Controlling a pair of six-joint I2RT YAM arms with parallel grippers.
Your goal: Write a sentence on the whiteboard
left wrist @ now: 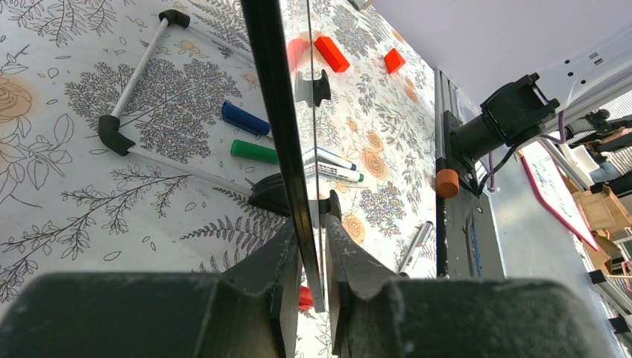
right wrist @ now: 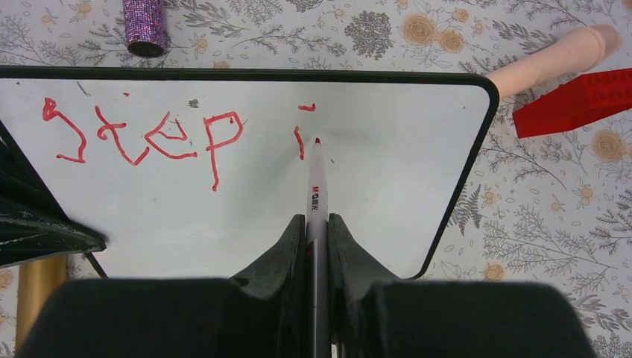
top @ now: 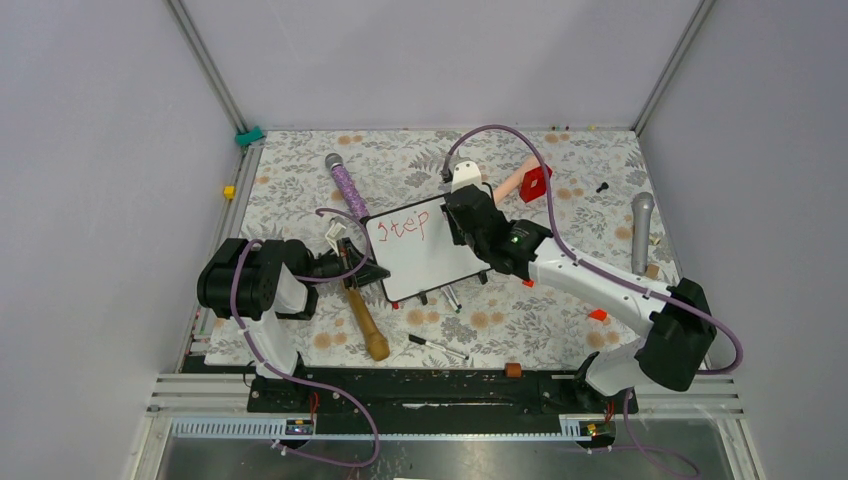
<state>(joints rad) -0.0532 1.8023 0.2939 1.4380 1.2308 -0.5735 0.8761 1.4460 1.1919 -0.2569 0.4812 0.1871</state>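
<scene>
Right gripper (right wrist: 317, 224) is pinching the marker (right wrist: 316, 186), jaws closed tight on the barrel. The tip looks to be touching the whiteboard (right wrist: 387, 194) just beside a fresh "i" stroke. Left gripper (left wrist: 311, 224) is clamping the whiteboard's left edge, one finger on each face of the frame. The whiteboard is sitting between the two grippers, tilted up on its feet. The sentence (right wrist: 141, 134) is running along the whiteboard's top line: "step" plus that "i" so far, so I'm judging we're roughly a third in. Risks I'm seeing: pen pressure is pushing on a propped whiteboard, so if the left clamp is slipping at all the whiteboard is going to pivot and the letters are going to skew. The marker is sticking out a long way from the jaws, so side load could be rotating it in the grip and dragging a stray line. Room toward the whiteboard's right edge is getting short, so "success" is needing the lower line. Dropping there risks smearing wet ink.
</scene>
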